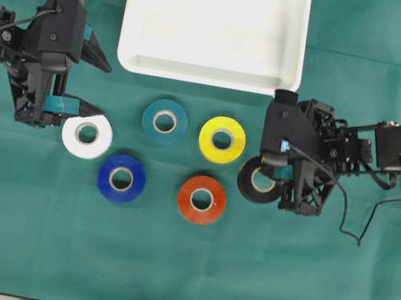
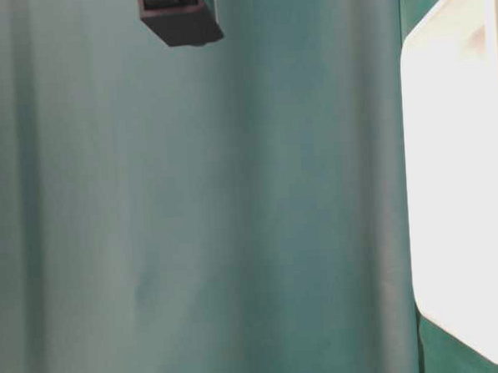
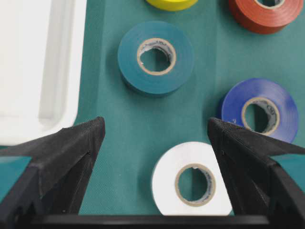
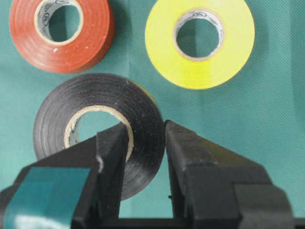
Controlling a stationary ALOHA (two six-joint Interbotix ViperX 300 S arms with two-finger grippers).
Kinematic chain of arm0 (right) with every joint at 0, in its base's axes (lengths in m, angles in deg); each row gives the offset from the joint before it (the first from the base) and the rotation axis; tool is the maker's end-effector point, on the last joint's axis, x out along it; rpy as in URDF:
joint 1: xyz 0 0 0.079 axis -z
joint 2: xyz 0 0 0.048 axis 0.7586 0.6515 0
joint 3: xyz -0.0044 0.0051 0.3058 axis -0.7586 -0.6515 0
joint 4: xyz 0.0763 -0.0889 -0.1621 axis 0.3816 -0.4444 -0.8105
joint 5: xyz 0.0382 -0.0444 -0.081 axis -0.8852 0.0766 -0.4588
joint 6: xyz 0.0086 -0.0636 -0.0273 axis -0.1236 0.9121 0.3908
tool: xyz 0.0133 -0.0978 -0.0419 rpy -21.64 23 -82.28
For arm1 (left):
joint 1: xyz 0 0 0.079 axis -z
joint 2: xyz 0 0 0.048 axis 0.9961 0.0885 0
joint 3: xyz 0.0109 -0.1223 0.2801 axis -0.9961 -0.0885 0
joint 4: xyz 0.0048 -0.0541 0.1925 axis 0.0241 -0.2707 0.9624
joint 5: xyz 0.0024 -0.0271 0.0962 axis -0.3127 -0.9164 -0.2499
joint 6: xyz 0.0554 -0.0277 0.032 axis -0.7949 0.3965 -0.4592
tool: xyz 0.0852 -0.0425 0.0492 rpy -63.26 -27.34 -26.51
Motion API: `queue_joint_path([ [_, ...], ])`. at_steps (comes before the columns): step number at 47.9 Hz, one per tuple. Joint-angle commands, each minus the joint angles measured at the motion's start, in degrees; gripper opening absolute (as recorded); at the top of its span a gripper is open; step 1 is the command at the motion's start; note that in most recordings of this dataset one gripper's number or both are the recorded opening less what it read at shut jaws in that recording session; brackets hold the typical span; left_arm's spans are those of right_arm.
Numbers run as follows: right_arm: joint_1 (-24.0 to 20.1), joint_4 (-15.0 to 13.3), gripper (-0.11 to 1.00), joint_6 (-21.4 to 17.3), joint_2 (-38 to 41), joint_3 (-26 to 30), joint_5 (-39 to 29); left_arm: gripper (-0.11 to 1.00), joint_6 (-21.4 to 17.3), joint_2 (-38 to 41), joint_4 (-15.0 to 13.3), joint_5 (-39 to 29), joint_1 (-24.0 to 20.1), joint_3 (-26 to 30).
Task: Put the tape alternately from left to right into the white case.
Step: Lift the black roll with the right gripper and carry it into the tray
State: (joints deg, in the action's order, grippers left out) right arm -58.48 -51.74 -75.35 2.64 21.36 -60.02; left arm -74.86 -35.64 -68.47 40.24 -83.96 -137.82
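Observation:
The white case [image 1: 207, 66] lies at the back centre, with nothing in it. In front of it lie the rolls of tape: white [image 1: 71, 135], teal [image 1: 149, 118], blue [image 1: 106, 177], yellow [image 1: 208, 140] and red-orange [image 1: 186, 198]. My left gripper [image 3: 155, 126] hangs open, the white roll [image 3: 164, 181] lying between its fingers close to the right one, untouched. My right gripper [image 4: 145, 136] is shut on the wall of the black roll [image 4: 143, 109], one finger inside the core and one outside. That black roll [image 1: 247, 183] looks tilted up off the cloth.
A green cloth [image 1: 28, 244] covers the table. The case's rim [image 3: 38, 71] is just right of my left gripper's back finger. The table-level view shows only cloth, the case's edge [image 2: 458, 184] and a dark arm part [image 2: 180, 15] at the top.

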Motion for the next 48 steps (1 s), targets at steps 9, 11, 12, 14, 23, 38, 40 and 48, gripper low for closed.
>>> queue_joint_path([
  [9,6.42,-3.34,0.23,-0.26,-1.85,2.37,0.09,0.54,0.09,-0.26,-0.09,0.26,0.18,0.53],
  [11,7.65,-4.31,0.23,-0.26,-1.93,2.72,-0.18,0.54,0.09,-0.26,-0.09,0.26,0.18,0.53],
  [12,8.09,-4.92,0.23,-0.26,-2.02,2.9,-0.26,0.54,0.09,-0.26,-0.09,0.35,0.18,0.53],
  [14,9.23,-5.89,0.23,-0.26,-2.02,3.25,-0.62,0.55,0.09,-0.26,-0.09,0.44,0.18,0.53],
  [23,13.89,-10.11,0.23,-0.26,-2.11,4.66,-3.25,0.54,0.09,-0.26,-0.09,0.44,0.18,0.44],
  [38,21.01,-13.89,0.23,-0.26,-1.32,4.31,-3.52,0.54,0.09,-0.26,-0.09,0.53,0.18,0.53],
  [40,21.8,-14.15,0.23,-0.26,-0.97,4.39,-3.34,0.55,0.0,-0.26,-0.09,0.62,0.18,0.53],
  [48,24.87,-15.82,0.23,-0.18,0.7,4.92,-1.85,0.55,0.0,-0.26,-0.09,0.62,0.18,0.53],
])
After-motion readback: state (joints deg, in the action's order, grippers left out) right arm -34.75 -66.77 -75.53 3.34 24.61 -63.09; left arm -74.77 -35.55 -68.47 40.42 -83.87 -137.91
